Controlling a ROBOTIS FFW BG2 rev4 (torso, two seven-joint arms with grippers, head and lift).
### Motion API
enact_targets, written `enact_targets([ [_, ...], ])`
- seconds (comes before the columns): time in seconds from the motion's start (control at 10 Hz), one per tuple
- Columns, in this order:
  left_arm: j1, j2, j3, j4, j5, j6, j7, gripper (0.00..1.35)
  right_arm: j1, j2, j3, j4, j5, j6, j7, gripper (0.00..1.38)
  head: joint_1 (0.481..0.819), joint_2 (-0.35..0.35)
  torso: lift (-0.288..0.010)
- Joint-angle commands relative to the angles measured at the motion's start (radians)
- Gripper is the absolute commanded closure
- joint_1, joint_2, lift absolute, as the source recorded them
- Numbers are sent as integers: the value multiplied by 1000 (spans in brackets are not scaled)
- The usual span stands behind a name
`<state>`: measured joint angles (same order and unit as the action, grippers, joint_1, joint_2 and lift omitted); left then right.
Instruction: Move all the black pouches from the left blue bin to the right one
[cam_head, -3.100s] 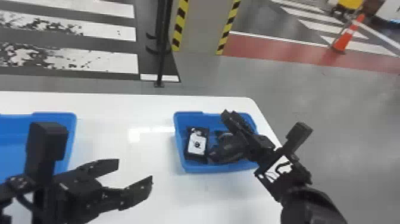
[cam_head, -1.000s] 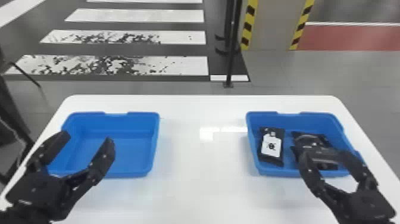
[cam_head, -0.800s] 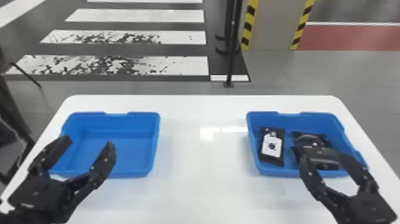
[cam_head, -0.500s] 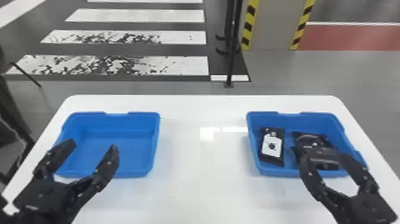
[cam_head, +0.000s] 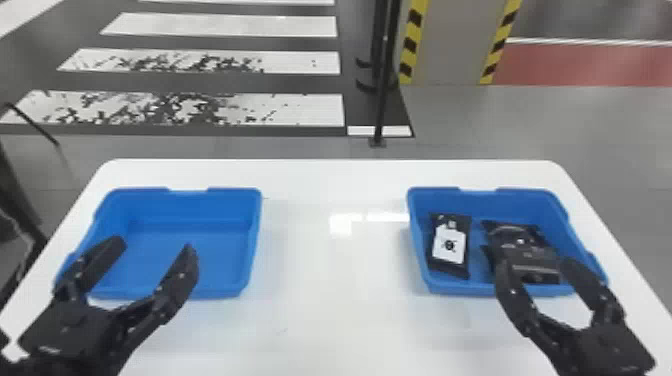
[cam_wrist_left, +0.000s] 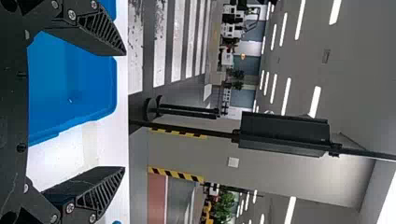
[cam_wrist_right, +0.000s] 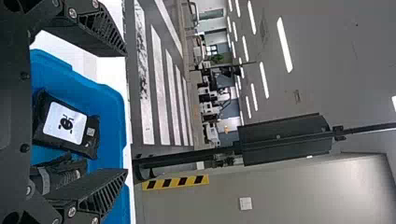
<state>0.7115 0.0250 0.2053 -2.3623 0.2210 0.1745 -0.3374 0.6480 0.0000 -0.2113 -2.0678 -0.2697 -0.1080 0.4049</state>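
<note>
In the head view my left gripper (cam_head: 156, 249) stands open over the front of the left blue bin (cam_head: 190, 260), which holds nothing. My right gripper (cam_head: 542, 270) is open above the front edge of the right blue bin (cam_head: 425, 280). Inside that bin lie a black pouch with a white label (cam_head: 449, 245) and, to its right, more black pouches (cam_head: 520, 245), partly overlapping. The left wrist view has my left gripper (cam_wrist_left: 125, 111) with its fingers wide apart. In the right wrist view my right gripper (cam_wrist_right: 127, 112) is likewise spread, with the labelled pouch (cam_wrist_right: 65, 123) beyond it.
Both bins stand on a white table (cam_head: 335, 300), with a wide gap between them. Beyond its far edge a thin black post (cam_head: 382, 100) rises from the floor, near a pillar with yellow-black stripes (cam_head: 445, 45).
Since the oldest frame, the head view has swung left and my right gripper has come off the pouches in the right bin. Lately my left gripper has shifted slightly rightward; the right one stays still.
</note>
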Motion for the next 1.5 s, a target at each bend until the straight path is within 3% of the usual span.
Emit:
enact_targets([
  [0.0, -2, 1, 0, 0, 0, 2, 0, 173, 0, 1, 0, 0, 0, 0, 0, 144, 695, -26, -140],
  [1.4, -2, -2, -8, 2, 8, 27, 0, 177, 15, 1, 0, -17, -10, 0, -9, 145, 695, -35, -140],
])
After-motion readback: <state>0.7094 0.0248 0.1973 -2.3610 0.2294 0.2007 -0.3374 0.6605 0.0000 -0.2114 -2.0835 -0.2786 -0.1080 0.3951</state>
